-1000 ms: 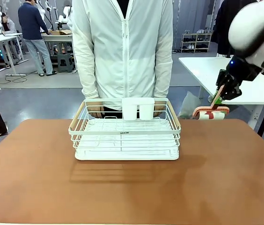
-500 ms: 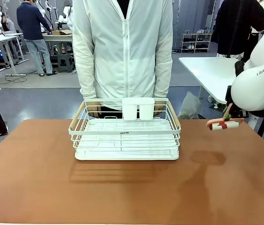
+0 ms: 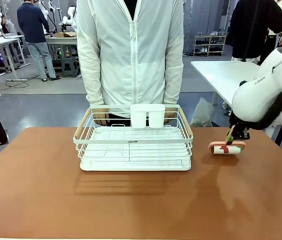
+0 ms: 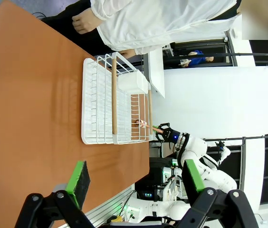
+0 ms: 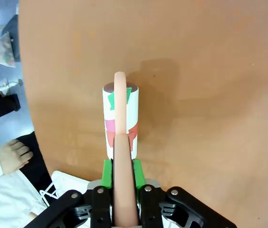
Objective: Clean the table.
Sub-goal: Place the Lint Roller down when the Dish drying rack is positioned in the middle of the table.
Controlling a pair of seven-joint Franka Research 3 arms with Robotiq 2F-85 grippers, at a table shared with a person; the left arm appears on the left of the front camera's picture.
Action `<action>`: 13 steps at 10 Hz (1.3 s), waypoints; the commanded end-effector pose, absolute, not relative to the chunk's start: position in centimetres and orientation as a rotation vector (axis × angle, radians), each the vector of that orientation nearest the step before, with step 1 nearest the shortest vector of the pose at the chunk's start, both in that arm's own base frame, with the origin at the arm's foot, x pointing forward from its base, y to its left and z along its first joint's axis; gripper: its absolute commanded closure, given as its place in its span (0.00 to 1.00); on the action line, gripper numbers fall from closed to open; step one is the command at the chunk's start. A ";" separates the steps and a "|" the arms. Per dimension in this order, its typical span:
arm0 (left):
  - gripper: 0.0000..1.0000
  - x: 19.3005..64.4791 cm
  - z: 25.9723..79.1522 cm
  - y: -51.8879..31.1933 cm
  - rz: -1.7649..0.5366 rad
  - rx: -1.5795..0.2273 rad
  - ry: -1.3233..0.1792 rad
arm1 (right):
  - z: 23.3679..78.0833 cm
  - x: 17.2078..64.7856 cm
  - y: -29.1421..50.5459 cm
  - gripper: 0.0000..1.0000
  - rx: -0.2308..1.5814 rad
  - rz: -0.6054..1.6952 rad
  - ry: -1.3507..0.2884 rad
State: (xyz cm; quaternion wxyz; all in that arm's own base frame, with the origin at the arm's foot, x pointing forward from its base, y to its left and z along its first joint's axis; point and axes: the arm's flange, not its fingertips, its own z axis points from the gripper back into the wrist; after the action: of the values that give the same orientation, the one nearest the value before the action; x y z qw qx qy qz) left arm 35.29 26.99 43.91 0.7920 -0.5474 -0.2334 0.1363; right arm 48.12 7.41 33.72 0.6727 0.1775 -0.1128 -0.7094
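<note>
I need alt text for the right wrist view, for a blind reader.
The right gripper is shut on the peach handle of a lint roller, whose white roll is low over the reddish-brown table, near its edge.

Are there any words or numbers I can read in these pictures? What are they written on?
Lettering on the right arm's white casing: part hidden and too blurred to read for sure.
Small dark label on the front rail of the white wire dish rack: too small to read.
Red and green markings on the lint roller held in the right tool: coloured patches, no letters I can make out.
Nothing written on the table.
</note>
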 end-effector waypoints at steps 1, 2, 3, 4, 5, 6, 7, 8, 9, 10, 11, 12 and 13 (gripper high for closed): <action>0.00 35.2 44.1 27.2 0.296 -1.205 -0.514 | 33.6 48.4 6.3 0.79 0.452 -1.572 -0.189; 0.00 35.2 44.1 27.2 0.296 -1.205 -0.514 | 33.7 48.3 6.0 0.74 0.443 -1.562 -0.187; 0.00 35.2 44.1 27.2 0.296 -1.205 -0.514 | 33.8 48.1 5.8 0.56 0.436 -1.565 -0.191; 0.00 35.2 44.1 27.2 0.296 -1.205 -0.514 | 34.2 47.8 5.8 0.39 0.433 -1.560 -0.197; 0.00 35.2 44.1 27.2 0.296 -1.205 -0.514 | 34.6 47.5 5.9 0.20 0.426 -1.555 -0.195; 0.00 35.2 44.1 27.2 0.296 -1.205 -0.514 | 35.7 46.9 5.9 0.03 0.406 -1.546 -0.163; 0.00 35.2 44.1 27.2 0.296 -1.205 -0.514 | 37.7 46.1 5.8 0.00 0.391 -1.538 -0.091; 0.00 35.2 44.1 27.2 0.296 -1.205 -0.514 | 40.2 45.4 6.0 0.00 0.355 -1.520 -0.009; 0.00 35.2 44.1 27.2 0.296 -1.205 -0.514 | 42.7 44.7 6.4 0.00 0.285 -1.496 0.055; 0.00 35.2 44.1 27.2 0.296 -1.205 -0.514 | 44.5 44.2 6.7 0.01 0.213 -1.486 0.089; 0.00 35.2 44.1 27.2 0.296 -1.205 -0.514 | 46.0 43.9 6.9 0.00 0.173 -1.501 0.104; 0.00 35.2 44.1 27.2 0.296 -1.205 -0.514 | 47.3 44.2 7.3 0.00 0.158 -1.469 0.121; 0.00 35.2 44.1 27.2 0.296 -1.205 -0.514 | 48.7 45.3 7.9 0.00 0.125 -1.454 0.101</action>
State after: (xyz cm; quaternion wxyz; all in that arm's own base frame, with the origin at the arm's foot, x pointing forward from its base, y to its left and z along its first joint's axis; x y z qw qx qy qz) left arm 35.29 27.00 43.91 0.7919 -0.5475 -0.2335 0.1364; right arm 43.31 7.26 47.95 0.7432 0.0786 0.0568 -0.6621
